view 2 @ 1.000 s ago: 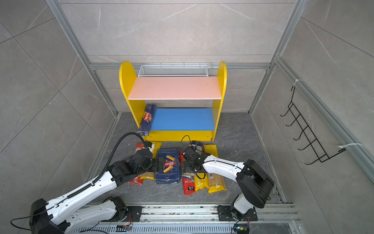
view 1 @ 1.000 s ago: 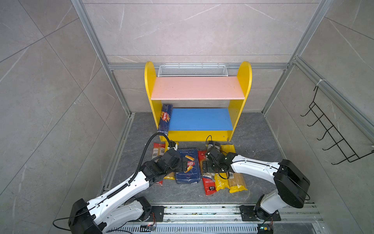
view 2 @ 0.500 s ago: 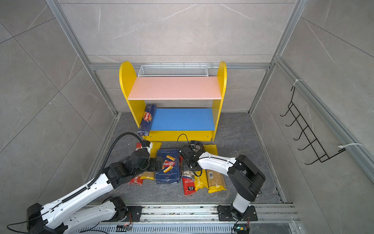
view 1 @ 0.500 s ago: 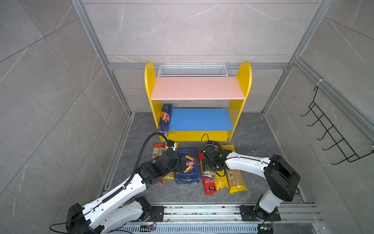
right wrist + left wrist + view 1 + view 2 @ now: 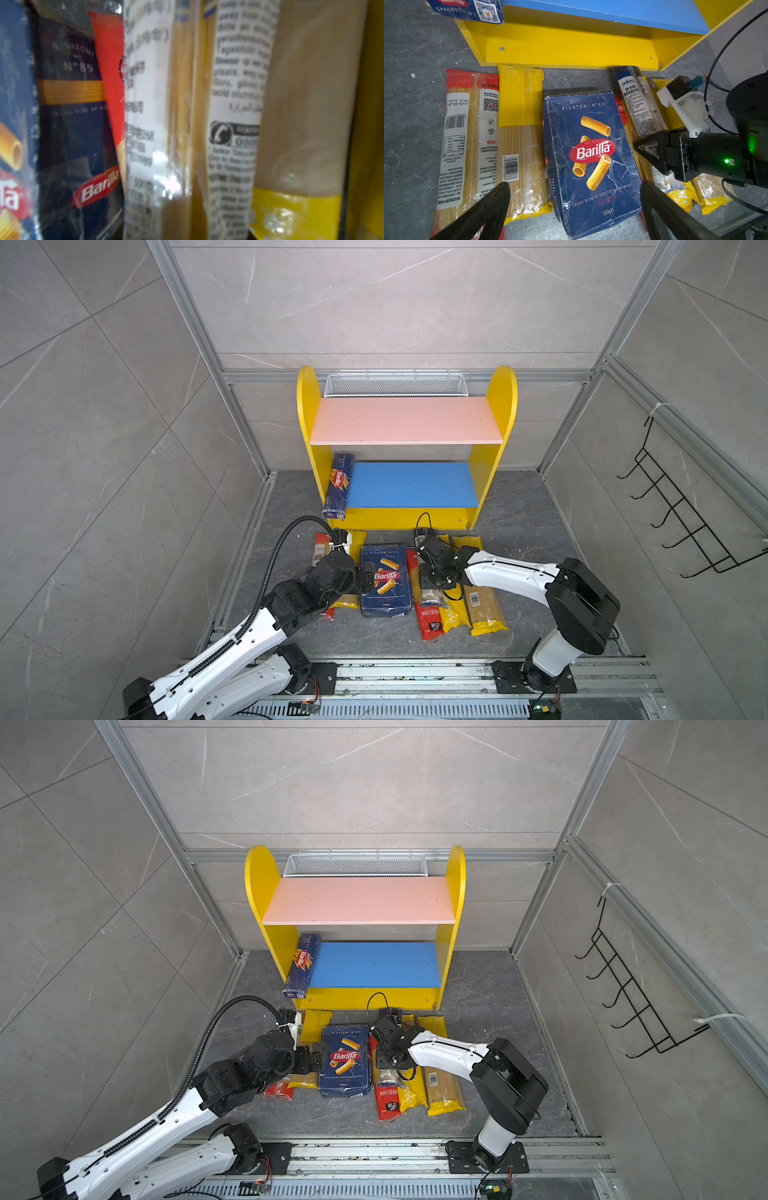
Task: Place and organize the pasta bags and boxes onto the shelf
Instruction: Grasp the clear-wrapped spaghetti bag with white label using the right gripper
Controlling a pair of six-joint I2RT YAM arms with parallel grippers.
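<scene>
- One pack is on the shelf [image 5: 503, 406]: the Barilla spaghetti box [image 5: 338, 485], narrow and dark blue. It lies along one end of the blue lower board [image 5: 415, 485], well beyond both sets of fingertips, with its near end overhanging the front edge.
- The left fingers [image 5: 494, 205] are spread wide above the bench [image 5: 519, 510], with the Barilla rigatoni pack [image 5: 589, 151] between and ahead of them. That spread probably suits so broad a pack. No contact shows.
- The rigatoni pack lies flat and face up. It is dark blue and creased, with a red Barilla oval and printed pasta tubes.
- A yellow-ended spaghetti bag [image 5: 520, 124] lies touching the pack, just inside one left finger.
- The right fingers [image 5: 652, 161] are down over the Ankara spaghetti bag [image 5: 636, 104], drawn narrow as a slim bag needs. I cannot tell whether they pinch it yet.
- The Ankara bag is clear film over pale strands, with a white label and a dark end towards the shelf. It is wedged between a red bag [image 5: 108, 52] and yellow bags [image 5: 708, 187] just outside those fingers, so a neighbour might lift with it.
</scene>
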